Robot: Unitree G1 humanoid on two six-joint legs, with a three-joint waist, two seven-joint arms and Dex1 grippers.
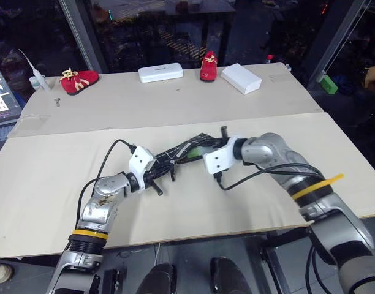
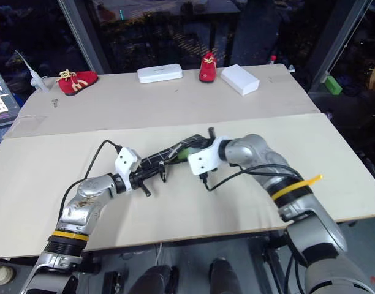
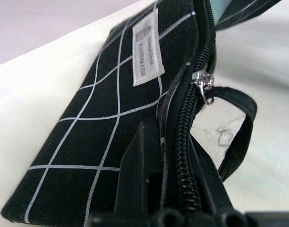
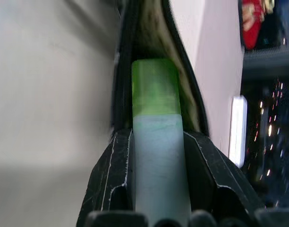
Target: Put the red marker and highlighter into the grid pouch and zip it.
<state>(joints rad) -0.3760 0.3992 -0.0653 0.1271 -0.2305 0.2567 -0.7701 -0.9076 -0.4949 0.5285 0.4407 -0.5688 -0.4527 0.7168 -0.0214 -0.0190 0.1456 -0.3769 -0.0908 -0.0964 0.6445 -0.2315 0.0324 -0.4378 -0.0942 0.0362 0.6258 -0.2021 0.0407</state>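
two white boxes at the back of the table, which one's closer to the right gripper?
The angled, blocky white box, right of the upright red shoe. It sits nearer the right gripper than the flatter rounded white box, left of that shoe.

Your pouch [image 1: 182, 153] mouth gapes, the highlighter [image 4: 156, 142] already filling it. Bare table [image 1: 53, 184] all round; boxes [image 1: 241, 78] sit far back.

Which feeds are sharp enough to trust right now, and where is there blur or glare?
Left wrist view: the pouch label and zipper teeth are crisp, the far end soft. Right wrist view: the highlighter is clear, the pouch mouth beyond it blurred, with bright light streaks in the dark background. Head views: evenly lit table, reflections speckling the dark glass behind.
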